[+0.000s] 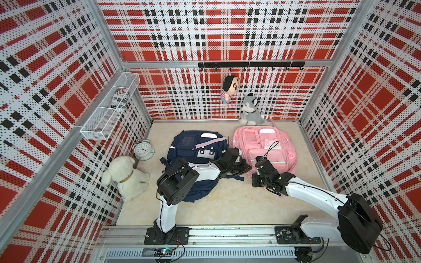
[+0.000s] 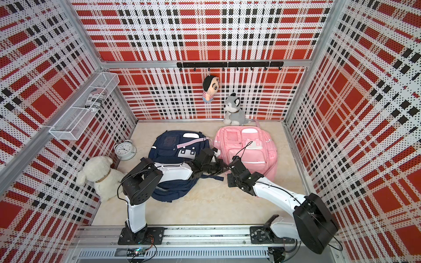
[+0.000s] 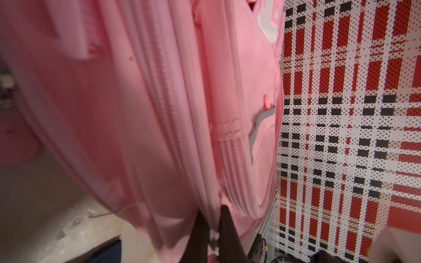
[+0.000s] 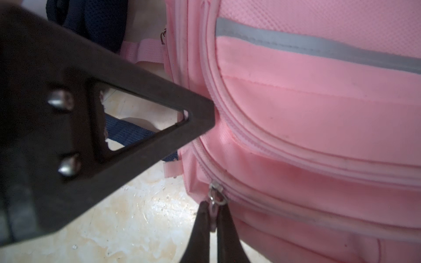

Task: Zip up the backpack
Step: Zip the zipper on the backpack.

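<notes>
The pink backpack point(image 1: 271, 145) point(image 2: 252, 145) lies flat at the right of the floor. My left gripper point(image 1: 247, 169) point(image 2: 224, 169) reaches across to its near left corner. In the left wrist view that gripper point(image 3: 211, 210) is shut, pinching a fold of the pink fabric beside the zipper tracks. My right gripper point(image 1: 258, 175) point(image 4: 214, 211) sits at the same corner, shut on the small metal zipper pull point(image 4: 213, 206) of the lower zipper. The slider point(image 4: 216, 189) is at the track's end near the corner. The left finger point(image 4: 136, 113) shows as a black triangle touching the bag.
A navy backpack point(image 1: 196, 148) lies left of the pink one, under my left arm. A white plush dog point(image 1: 125, 175) and alarm clock point(image 1: 143, 150) stand at the left wall. A husky plush point(image 1: 250, 110) sits behind the pink bag; a doll point(image 1: 229, 88) hangs above.
</notes>
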